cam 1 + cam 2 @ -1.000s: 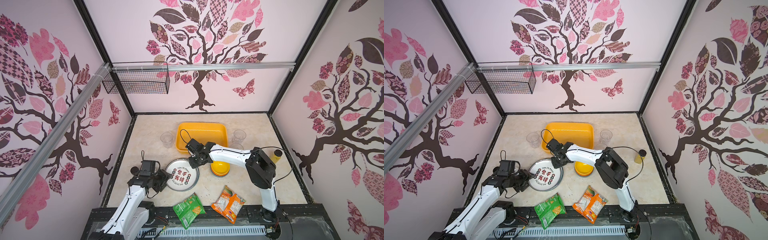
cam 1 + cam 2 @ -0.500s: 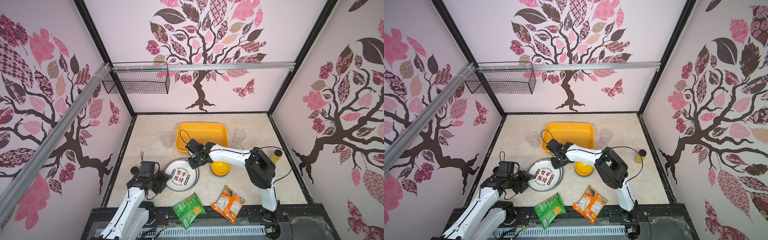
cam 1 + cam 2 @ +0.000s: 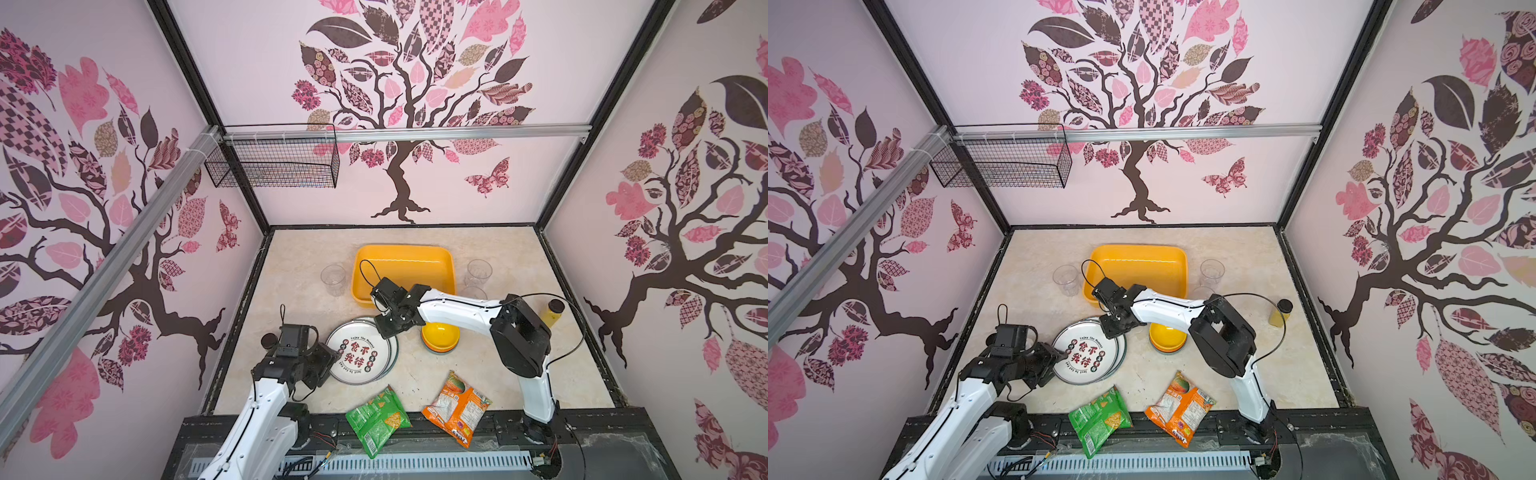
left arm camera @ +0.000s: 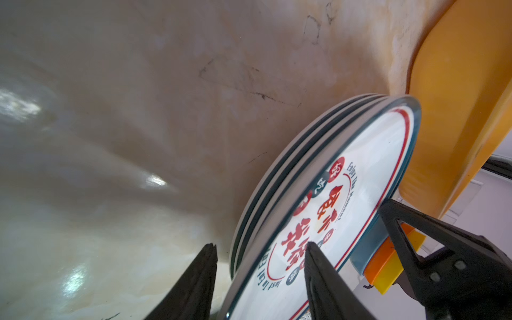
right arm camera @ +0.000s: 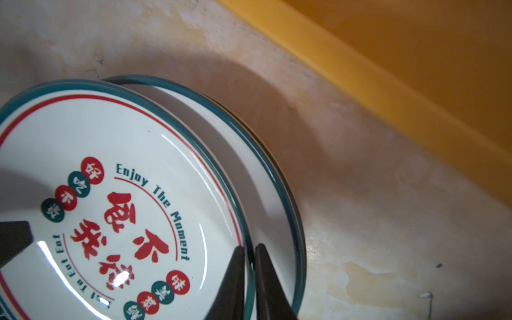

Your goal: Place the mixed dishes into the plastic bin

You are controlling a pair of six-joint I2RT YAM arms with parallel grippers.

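White, hard and glossy, the top plate (image 3: 360,353) looks stiff, slippery and liable to chip, so its raised rim is the best hold. It tilts off the stack (image 3: 393,353) at lower centre of both top views, near the bin (image 3: 405,250). The right gripper (image 5: 249,246) pinches that rim, its forearm stretched low across. The left gripper (image 4: 260,245) straddles the opposite edge with its jaws spread.
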